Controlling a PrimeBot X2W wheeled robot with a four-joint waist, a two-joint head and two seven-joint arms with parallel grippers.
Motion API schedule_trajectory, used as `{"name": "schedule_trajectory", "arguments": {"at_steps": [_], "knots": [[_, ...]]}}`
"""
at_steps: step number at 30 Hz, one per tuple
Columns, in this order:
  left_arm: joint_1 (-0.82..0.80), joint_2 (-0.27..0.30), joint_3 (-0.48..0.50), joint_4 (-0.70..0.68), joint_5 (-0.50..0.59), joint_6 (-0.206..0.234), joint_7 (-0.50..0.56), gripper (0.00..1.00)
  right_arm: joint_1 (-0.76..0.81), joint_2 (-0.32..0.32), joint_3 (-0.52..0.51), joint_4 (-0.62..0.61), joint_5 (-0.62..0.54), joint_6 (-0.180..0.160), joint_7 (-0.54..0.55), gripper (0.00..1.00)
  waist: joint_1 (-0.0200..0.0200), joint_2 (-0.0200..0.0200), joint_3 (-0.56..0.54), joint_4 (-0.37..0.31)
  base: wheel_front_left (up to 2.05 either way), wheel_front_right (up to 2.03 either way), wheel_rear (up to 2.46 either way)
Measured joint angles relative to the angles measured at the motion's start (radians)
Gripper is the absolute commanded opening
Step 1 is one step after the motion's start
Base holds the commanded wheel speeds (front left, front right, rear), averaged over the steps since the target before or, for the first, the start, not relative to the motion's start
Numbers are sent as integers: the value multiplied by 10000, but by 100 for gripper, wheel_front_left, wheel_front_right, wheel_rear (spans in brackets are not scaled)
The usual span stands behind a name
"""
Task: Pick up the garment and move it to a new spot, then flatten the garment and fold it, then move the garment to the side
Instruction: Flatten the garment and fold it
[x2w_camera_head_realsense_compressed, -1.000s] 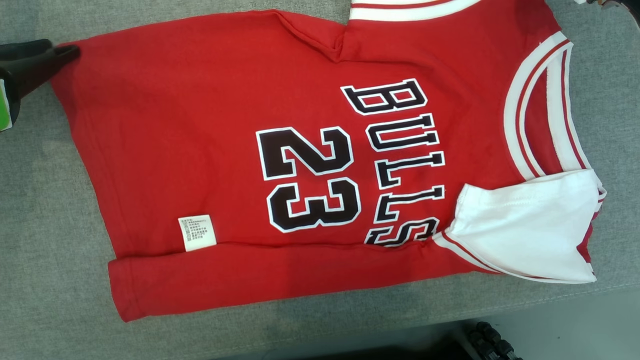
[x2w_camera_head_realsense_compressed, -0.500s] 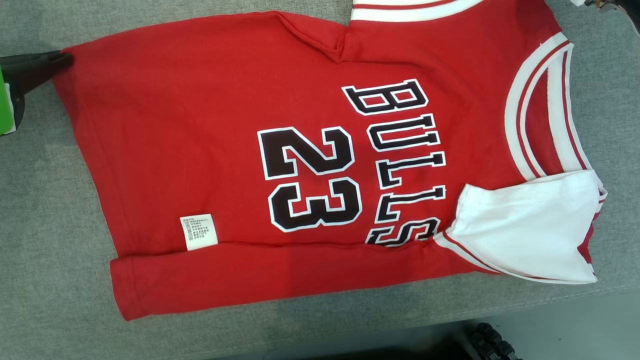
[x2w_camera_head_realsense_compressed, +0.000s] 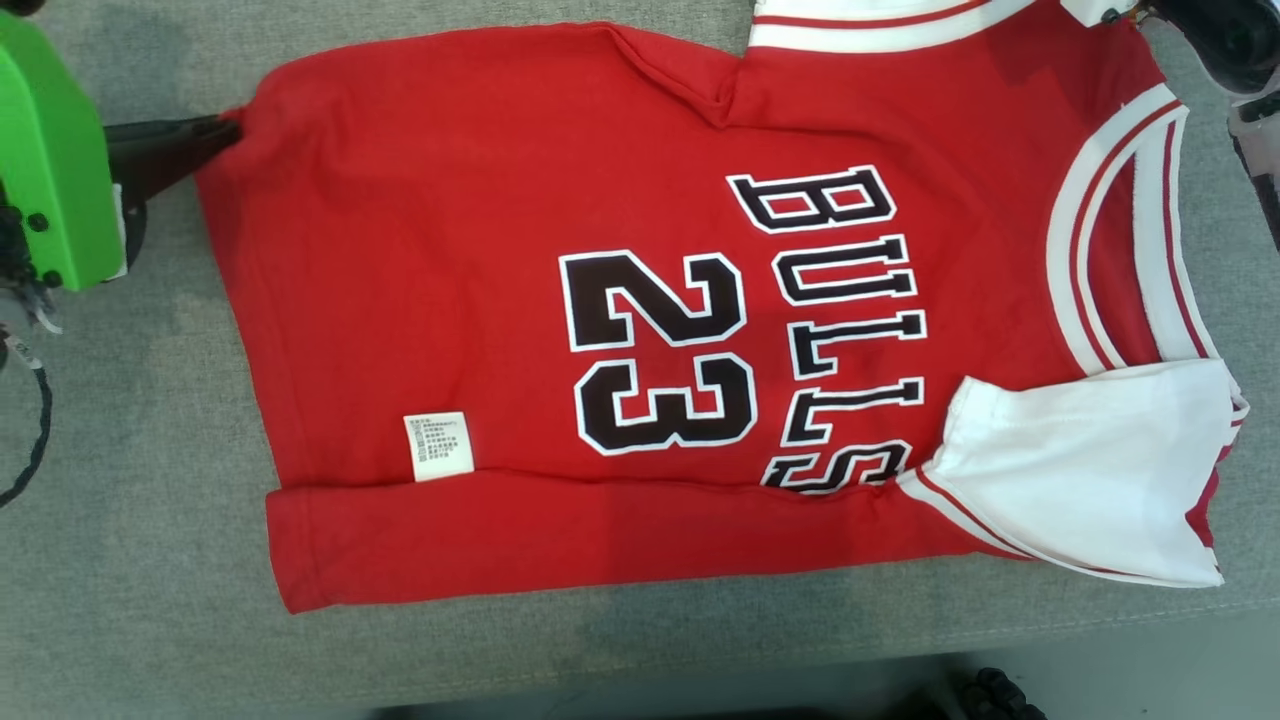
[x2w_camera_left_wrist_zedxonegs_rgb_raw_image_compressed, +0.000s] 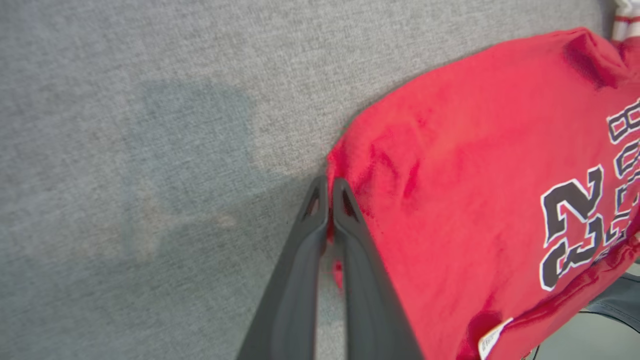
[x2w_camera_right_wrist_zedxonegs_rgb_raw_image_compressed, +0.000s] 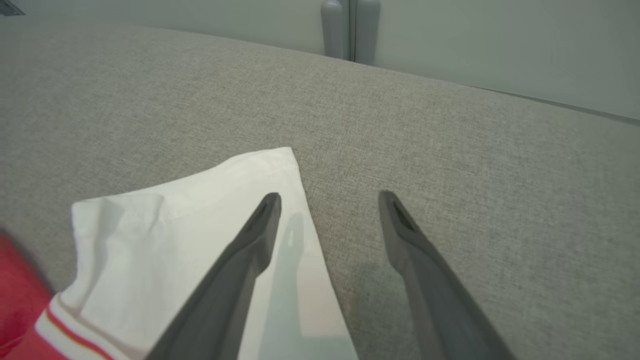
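The garment (x2w_camera_head_realsense_compressed: 450, 300), a red jersey printed "BULLS 23" with white sleeves, lies spread on the grey cloth table (x2w_camera_head_realsense_compressed: 120, 560). Its near long side is folded up over the front, and a white label (x2w_camera_head_realsense_compressed: 438, 445) shows there. My left gripper (x2w_camera_head_realsense_compressed: 225, 130) is shut on the hem's far left corner. In the left wrist view that gripper (x2w_camera_left_wrist_zedxonegs_rgb_raw_image_compressed: 327, 187) pinches the red cloth (x2w_camera_left_wrist_zedxonegs_rgb_raw_image_compressed: 475, 175) between touching fingers. My right gripper (x2w_camera_right_wrist_zedxonegs_rgb_raw_image_compressed: 330, 200) stands open above the table, its left finger over the white sleeve (x2w_camera_right_wrist_zedxonegs_rgb_raw_image_compressed: 190, 225), holding nothing.
The table's near edge (x2w_camera_head_realsense_compressed: 900, 640) runs along the bottom of the head view, with pale floor and a dark wheeled part (x2w_camera_head_realsense_compressed: 1000, 695) below it. Bare grey cloth lies left of the garment. A pale wall (x2w_camera_right_wrist_zedxonegs_rgb_raw_image_compressed: 500, 45) rises behind the table's far edge.
My left gripper has shut on the hem corner, pulling it into a small point. The head camera has shifted, so the green housing of the left arm now shows.
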Motion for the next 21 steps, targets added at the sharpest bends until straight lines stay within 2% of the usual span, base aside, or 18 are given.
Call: {"name": "schedule_trajectory", "arguments": {"at_steps": [7,21], "knots": [[-3,-221,-211,-21,25,-132,-50,0,-11,209,222,236,-35,2,140,100,0,0,-93,365,0,0,0],[-202,-619,-385,-115,25,-314,-130,0,-268,81,142,734,-40,-44,573,100,0,0,7,876,0,0,0]]}}
